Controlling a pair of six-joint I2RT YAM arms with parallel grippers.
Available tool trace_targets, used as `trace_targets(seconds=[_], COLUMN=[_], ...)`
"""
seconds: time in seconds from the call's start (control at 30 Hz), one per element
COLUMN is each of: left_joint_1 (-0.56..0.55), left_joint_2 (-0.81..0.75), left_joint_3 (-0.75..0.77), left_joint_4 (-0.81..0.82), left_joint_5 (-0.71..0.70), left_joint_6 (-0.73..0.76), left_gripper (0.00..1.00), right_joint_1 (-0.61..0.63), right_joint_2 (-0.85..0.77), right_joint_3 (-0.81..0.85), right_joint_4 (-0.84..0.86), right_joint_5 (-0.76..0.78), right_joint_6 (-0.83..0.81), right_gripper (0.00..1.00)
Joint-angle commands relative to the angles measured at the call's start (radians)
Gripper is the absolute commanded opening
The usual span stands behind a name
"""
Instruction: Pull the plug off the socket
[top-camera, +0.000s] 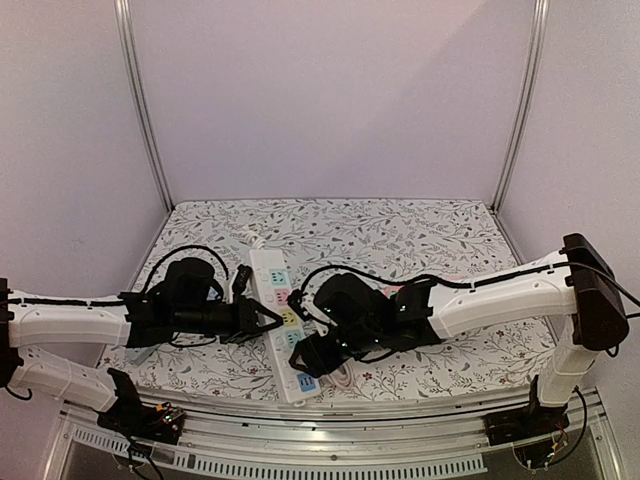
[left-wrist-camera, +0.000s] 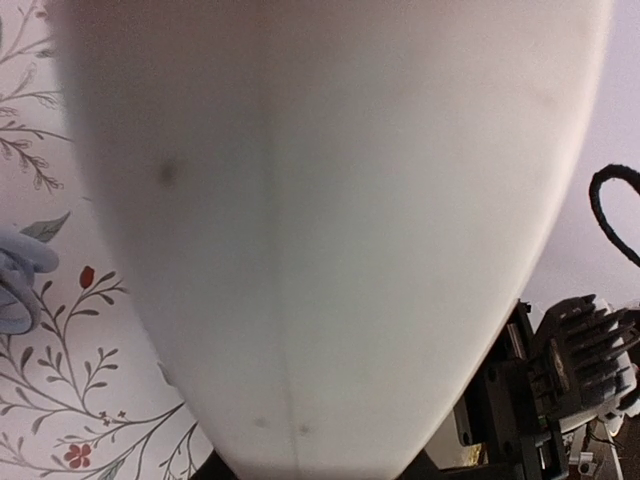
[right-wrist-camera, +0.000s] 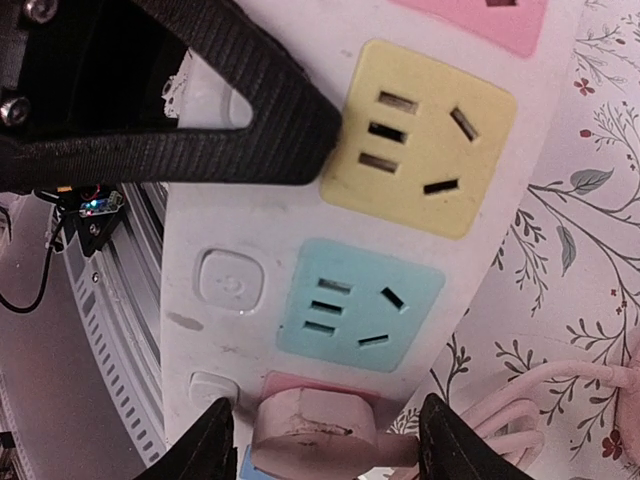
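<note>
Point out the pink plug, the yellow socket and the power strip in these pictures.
pink plug (right-wrist-camera: 312, 432): right wrist view, on its rounded top face.
yellow socket (right-wrist-camera: 425, 140): right wrist view, middle of its coloured panel.
power strip (top-camera: 262, 266): top external view, on its white far end.

My left arm (top-camera: 70, 322) reached toward three o'clock, left gripper (top-camera: 258, 318) pinched on the power strip (top-camera: 270, 272). My right arm (top-camera: 500, 290) reached toward nine o'clock, right gripper (right-wrist-camera: 325, 440) tipped down, jaws apart.

soft even light with faint shadows; left wrist view mostly an out-of-focus white blur, perhaps the power strip (left-wrist-camera: 330, 240)
</note>
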Motion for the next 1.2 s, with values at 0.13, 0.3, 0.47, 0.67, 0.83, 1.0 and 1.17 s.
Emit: trace_targets(seconds=[0.13,0.3,0.47,0.67,0.83,1.0,1.17], left_joint_1=[0.015,0.018,0.021,0.027,0.031,0.039,0.063], left_joint_2=[-0.026,-0.019,-0.01,0.01,0.052,0.088,0.095], left_joint_3=[0.02,0.023,0.034,0.047,0.069,0.1,0.121], left_joint_4=[0.076,0.076,0.061,0.041,0.032,0.024,0.006], left_joint_5=[0.048,0.051,0.048,0.056,0.102,0.146,0.181], left_joint_6=[0.033,0.037,0.043,0.077,0.121,0.166,0.201], left_gripper=[0.06,0.06,0.05,0.01,0.01,0.01,0.01], right_joint_1=[0.015,0.015,0.015,0.016,0.018,0.026,0.034], right_joint_2=[0.035,0.039,0.042,0.04,0.031,-0.005,-0.037], right_joint_3=[0.015,0.019,0.02,0.021,0.023,0.022,0.024], right_joint_4=[-0.016,-0.017,-0.017,-0.016,-0.017,-0.02,-0.034], right_joint_5=[-0.014,-0.01,-0.009,-0.025,-0.049,-0.07,-0.102], right_joint_6=[-0.009,-0.014,-0.014,-0.034,-0.082,-0.139,-0.187], right_gripper=[0.52,0.43,0.3,0.18,0.05,0.0,0.0])
